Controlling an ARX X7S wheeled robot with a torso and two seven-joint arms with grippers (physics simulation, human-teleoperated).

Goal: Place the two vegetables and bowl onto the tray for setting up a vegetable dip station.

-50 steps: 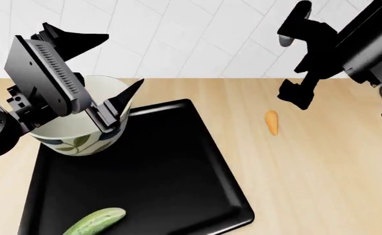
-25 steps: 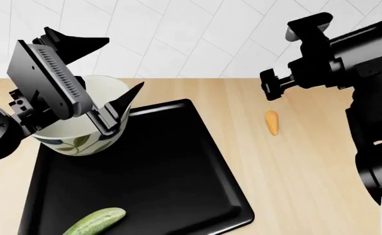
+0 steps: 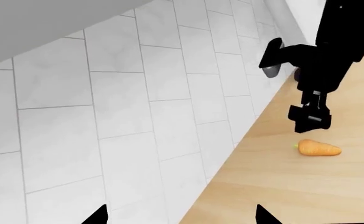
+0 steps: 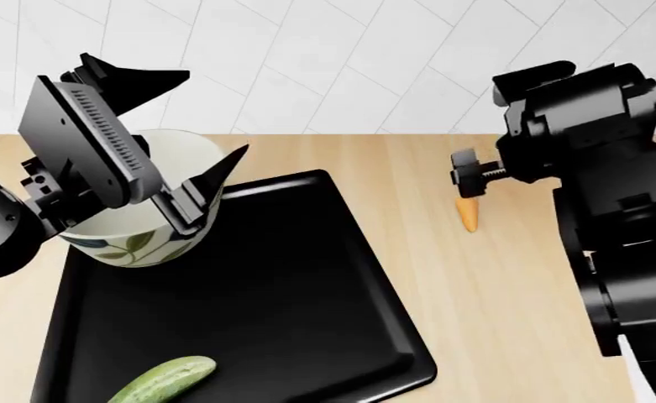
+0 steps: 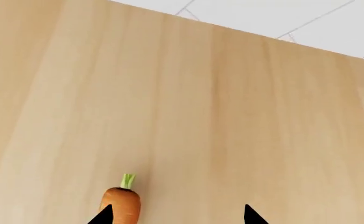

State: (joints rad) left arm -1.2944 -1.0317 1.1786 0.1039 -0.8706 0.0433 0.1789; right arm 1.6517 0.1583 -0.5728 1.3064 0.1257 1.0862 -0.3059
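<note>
One carrot (image 5: 120, 205) lies on the counter (image 5: 231, 116) beside the open, empty right pincer's (image 5: 175, 217) fingertip.

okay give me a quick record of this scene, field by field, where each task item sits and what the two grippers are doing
tray: on the wooden counter
bowl: on the tray's far left corner
cucumber: lying on the tray's near edge
carrot: on the counter, right of the tray, not yet placed
left gripper: jaws open, above the bowl, holding nothing
right gripper: jaws open, just above the carrot, not gripping it
remaining: carrot only
</note>
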